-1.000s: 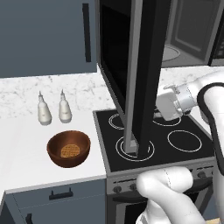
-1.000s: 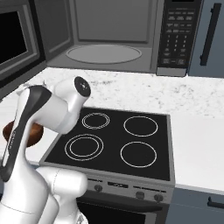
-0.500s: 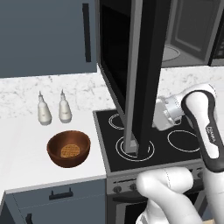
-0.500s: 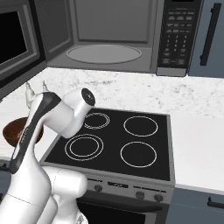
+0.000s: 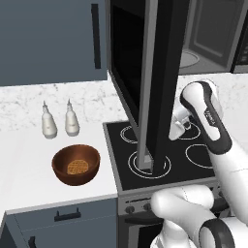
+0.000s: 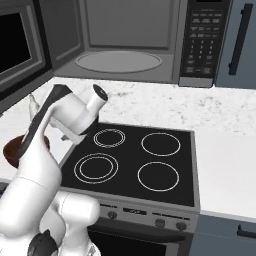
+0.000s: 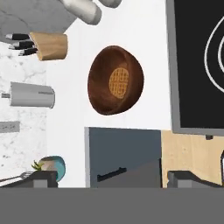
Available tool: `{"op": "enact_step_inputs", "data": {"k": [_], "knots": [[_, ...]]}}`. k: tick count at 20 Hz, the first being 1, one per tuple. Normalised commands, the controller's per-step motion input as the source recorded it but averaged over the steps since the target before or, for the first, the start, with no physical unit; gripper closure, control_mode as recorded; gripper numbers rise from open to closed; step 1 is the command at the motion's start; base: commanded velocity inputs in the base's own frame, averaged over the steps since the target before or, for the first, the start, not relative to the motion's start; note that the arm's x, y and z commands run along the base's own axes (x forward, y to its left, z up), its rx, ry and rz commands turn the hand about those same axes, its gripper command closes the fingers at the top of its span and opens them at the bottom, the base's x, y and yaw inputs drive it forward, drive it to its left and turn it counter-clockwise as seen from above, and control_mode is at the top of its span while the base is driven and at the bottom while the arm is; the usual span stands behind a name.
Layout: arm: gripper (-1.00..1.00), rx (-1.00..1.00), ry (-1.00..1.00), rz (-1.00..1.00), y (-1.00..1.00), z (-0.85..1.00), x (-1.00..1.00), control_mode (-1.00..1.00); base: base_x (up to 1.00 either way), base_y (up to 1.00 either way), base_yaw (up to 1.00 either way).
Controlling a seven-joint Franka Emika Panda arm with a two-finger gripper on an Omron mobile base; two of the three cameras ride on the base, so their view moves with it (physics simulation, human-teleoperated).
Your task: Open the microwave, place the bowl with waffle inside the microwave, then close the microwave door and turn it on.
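Observation:
The microwave (image 6: 120,30) stands open, showing its grey cavity and round turntable (image 6: 118,61). The microwave door (image 5: 162,72) is swung out over the cooktop and appears edge-on in the left base view. A dark-brown bowl (image 5: 76,164) sits on the white counter left of the cooktop, with the waffle (image 5: 76,167) inside it. In the hand view the bowl (image 7: 114,81) and waffle (image 7: 119,82) lie ahead of my gripper (image 7: 114,178), some way off. The gripper is open with nothing between its fingertips (image 7: 41,178). My hand hangs over the left burners, partly hidden behind the door.
Two white bottles (image 5: 47,123) stand behind the bowl. The black cooktop (image 6: 135,160) lies under my arm. A knife block (image 7: 49,46), a grey canister (image 7: 33,94) and a small plant pot (image 7: 50,168) sit further along the counter. A blue-grey cabinet door (image 5: 58,38) hangs above.
My arm has folded up and the hand has swung a little left and down behind the door edge. Bowl and door have stayed put.

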Motion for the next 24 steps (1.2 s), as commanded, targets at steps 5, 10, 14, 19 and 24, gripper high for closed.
{"op": "enact_step_inputs", "data": {"k": [5, 10, 14, 19, 24], "knots": [[-1.0, 0.0, 0.0, 0.0, 0.0, -0.75, 0.18, -1.0, 0.0, 0.0, 0.0], [-1.0, 0.0, -0.06, 0.0, 0.04, -0.7, 0.07, -1.0, 0.0, 0.0, 0.0], [-1.0, 0.0, -0.13, 0.0, 0.18, -0.29, 0.0, -1.0, 0.0, 0.0, 0.0], [-1.0, 0.0, -0.13, 0.0, 0.46, -0.11, 0.09, -1.0, 0.0, 0.0, 0.0], [-1.0, 0.0, -0.04, 0.0, 0.53, -0.13, 0.21, -1.0, 0.0, 0.0, 0.0]]}}
